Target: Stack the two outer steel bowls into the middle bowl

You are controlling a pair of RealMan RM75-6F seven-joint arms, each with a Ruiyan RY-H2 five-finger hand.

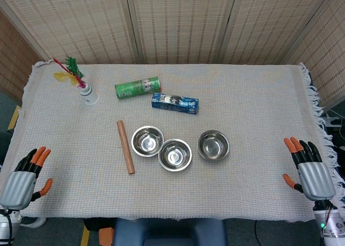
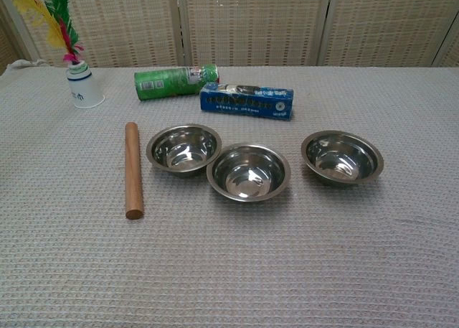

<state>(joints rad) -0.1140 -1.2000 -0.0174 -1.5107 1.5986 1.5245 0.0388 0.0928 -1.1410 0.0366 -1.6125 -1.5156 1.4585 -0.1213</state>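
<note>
No stacking begun: left bowl (image 2: 183, 147), middle bowl (image 2: 249, 171) and right bowl (image 2: 342, 156) sit separately mid-bench. Left robot hand (image 1: 24, 176) and right robot hand (image 1: 310, 170) apparently rest released, empty. Next: grasp an outer bowl's rim.

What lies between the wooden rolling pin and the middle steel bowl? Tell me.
The left steel bowl sits between the wooden rolling pin and the middle bowl, its rim about touching the middle bowl's; the chest view shows it best.

The head view looked steeply down from above the near edge of the table (image 1: 259, 95), taking in all four edges. The chest view sat lower and closer, facing the far edge. Both shared the table's middle, with the three bowls (image 1: 174, 154) (image 2: 249, 172).
</note>
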